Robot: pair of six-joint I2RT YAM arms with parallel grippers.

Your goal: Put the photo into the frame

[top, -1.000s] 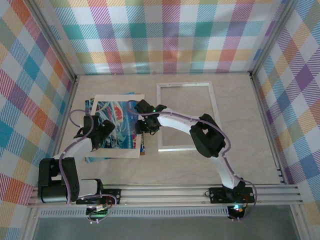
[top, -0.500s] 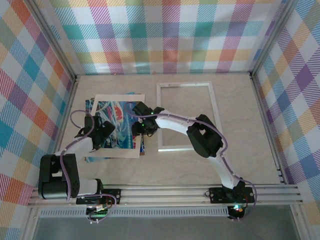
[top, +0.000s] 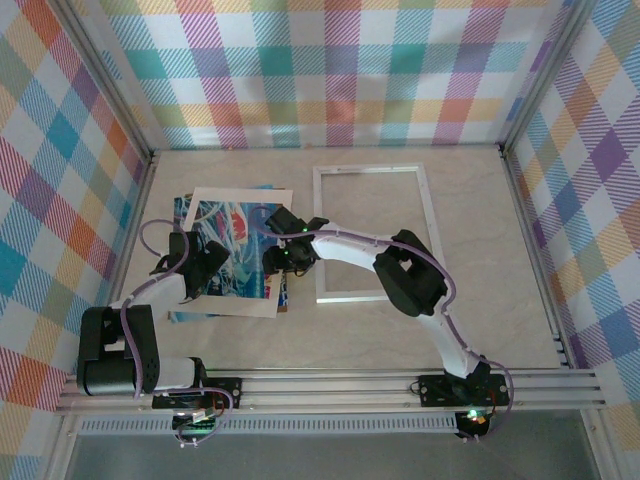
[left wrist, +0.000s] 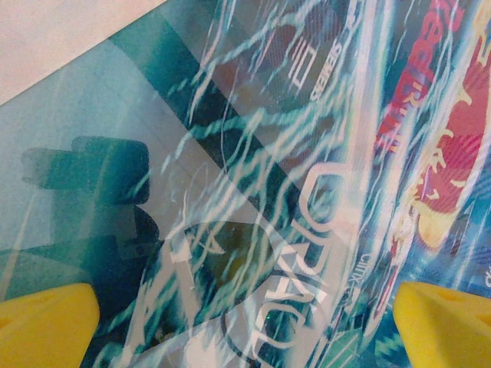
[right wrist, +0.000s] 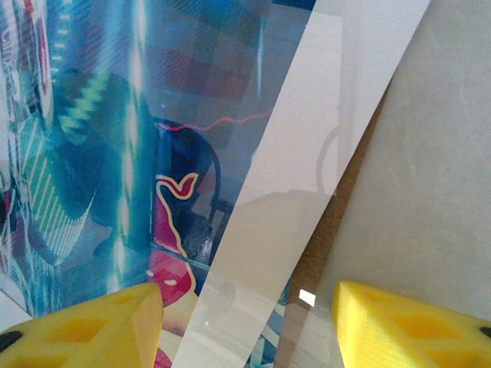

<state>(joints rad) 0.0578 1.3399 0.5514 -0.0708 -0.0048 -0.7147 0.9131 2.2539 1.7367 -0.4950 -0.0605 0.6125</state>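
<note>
The photo (top: pixel 225 250), a swirl of blue, teal and white with red marks, lies flat at the table's left, framed by a cream mat (top: pixel 240 195) lying on it. The white frame (top: pixel 370 169) lies to its right, with bare table showing through its empty opening. My left gripper (top: pixel 208 268) hovers open just above the photo (left wrist: pixel 253 153), yellow fingertips (left wrist: pixel 46 326) wide apart. My right gripper (top: pixel 283 258) stands open over the mat's right strip (right wrist: pixel 307 153). Its fingertips (right wrist: pixel 414 322) straddle that strip, with the photo (right wrist: pixel 92 153) to one side.
A brown backing board edge (right wrist: pixel 337 230) peeks out under the mat's right strip. Bare table (right wrist: pixel 437 153) lies beyond it. Checked walls (top: pixel 330 70) close the table in at the back and both sides.
My right gripper has slid slightly left over the mat's right strip. The mat has turned slightly on the photo. The left gripper has stayed put.
</note>
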